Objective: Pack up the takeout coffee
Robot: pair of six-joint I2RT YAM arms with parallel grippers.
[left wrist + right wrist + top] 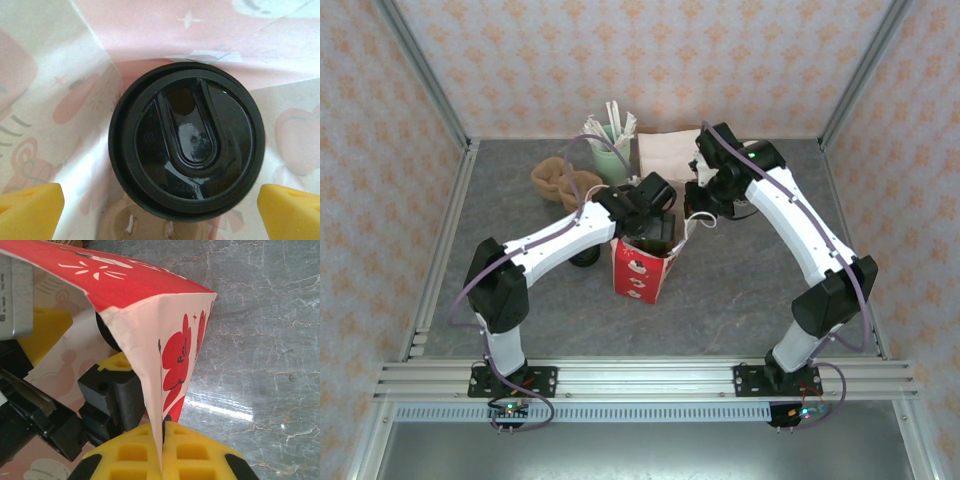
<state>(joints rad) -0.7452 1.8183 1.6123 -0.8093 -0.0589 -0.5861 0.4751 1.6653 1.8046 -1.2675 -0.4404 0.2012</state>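
The takeout coffee (186, 145) stands inside the red bag (642, 268), with the left gripper (160, 212) spread wide at its 5 and 7 o'clock and the right gripper (164, 455) pinching the bag's edge; the cup is probably light, crushable and slick-topped, so grip its sides gently.

top external: you look down from behind, far | left wrist: close, straight down on the takeout coffee (187, 155) inside the red bag (642, 270) | right wrist: close on that bag's edge

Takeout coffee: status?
Left gripper open, fingers either side of the takeout coffee, which sits inside the red bag. Right gripper shut on bag edge. No obstruction seen.
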